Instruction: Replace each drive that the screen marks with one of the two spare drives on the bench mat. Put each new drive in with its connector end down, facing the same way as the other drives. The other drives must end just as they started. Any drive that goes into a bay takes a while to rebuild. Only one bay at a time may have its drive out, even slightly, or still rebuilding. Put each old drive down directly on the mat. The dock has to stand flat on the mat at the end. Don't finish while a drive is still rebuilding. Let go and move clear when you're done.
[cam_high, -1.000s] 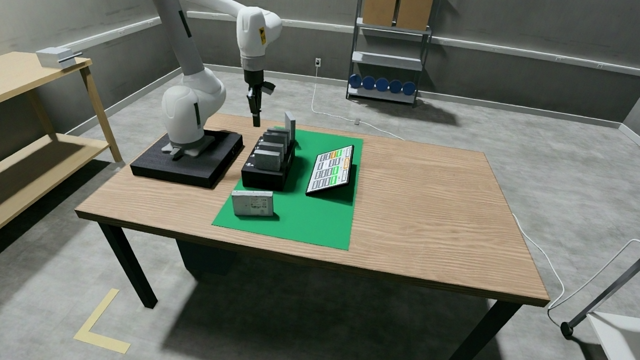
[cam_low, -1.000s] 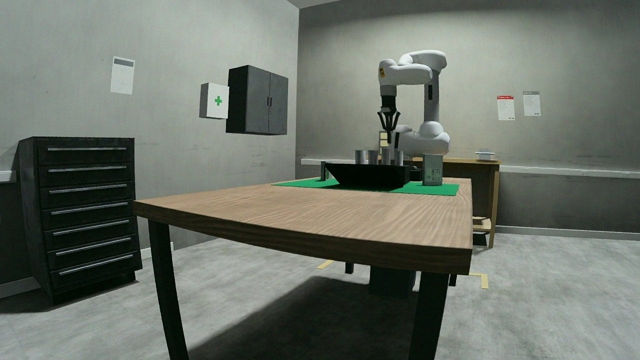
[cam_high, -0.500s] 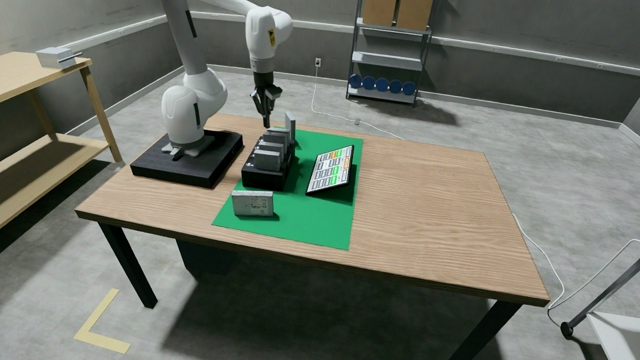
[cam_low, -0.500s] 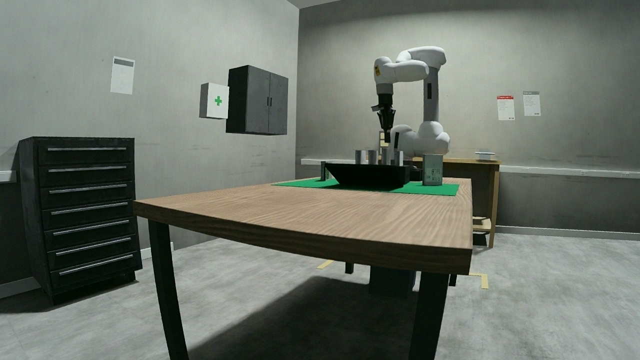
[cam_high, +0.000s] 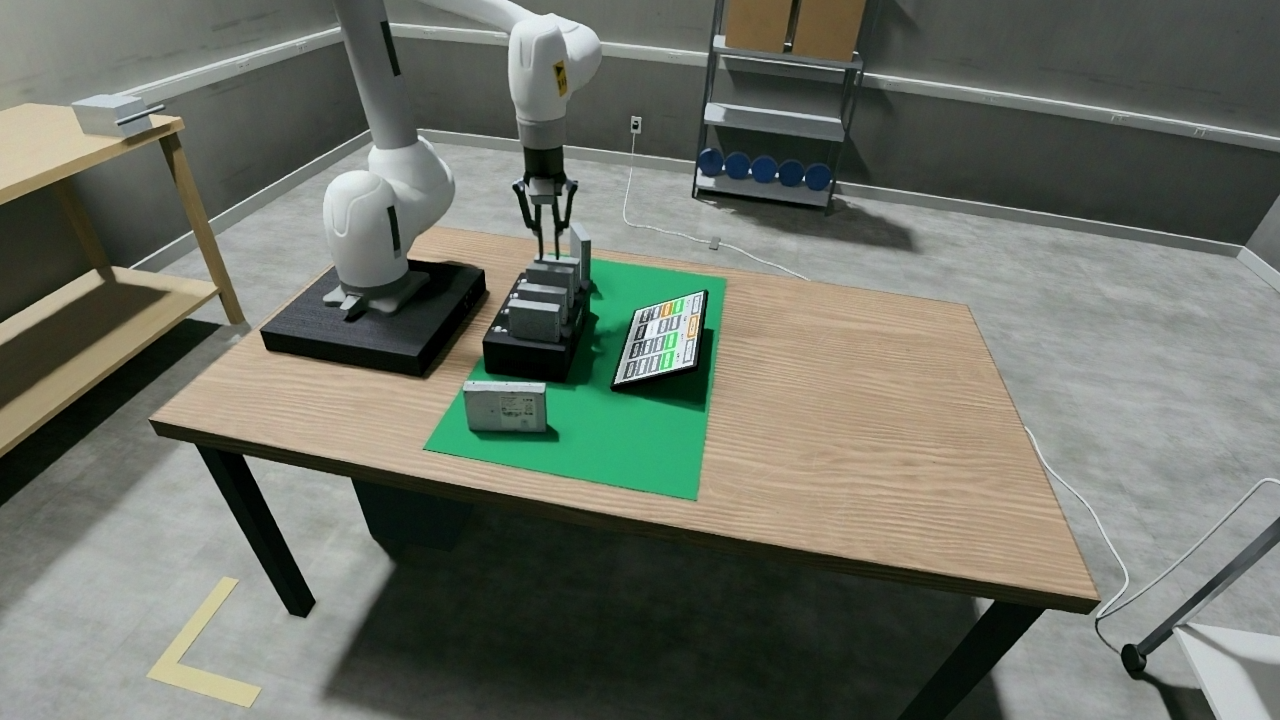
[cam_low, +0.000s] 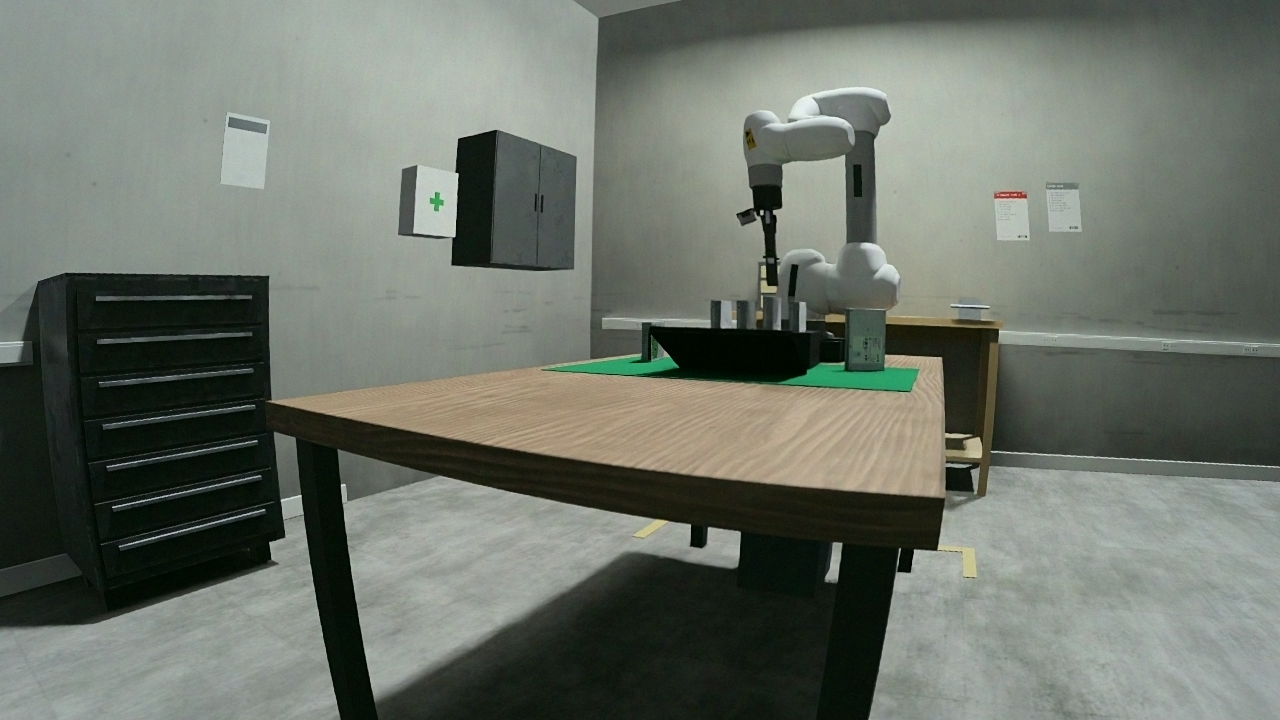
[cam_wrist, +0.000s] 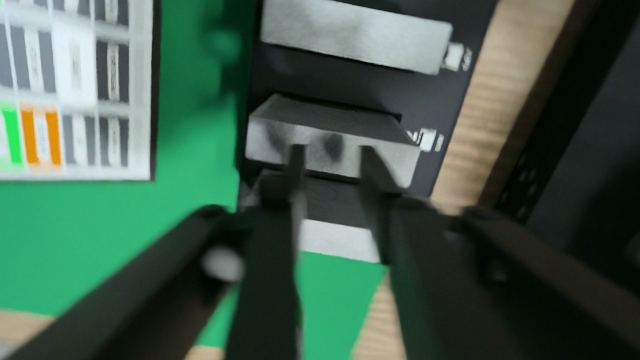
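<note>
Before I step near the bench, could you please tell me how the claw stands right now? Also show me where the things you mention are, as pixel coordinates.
Black two-fingered claw (cam_high: 548, 256) (cam_low: 771, 273) (cam_wrist: 332, 170): partly open, holding nothing, above the black drive dock (cam_high: 528, 355) (cam_low: 733, 349) (cam_wrist: 345, 82).
</note>
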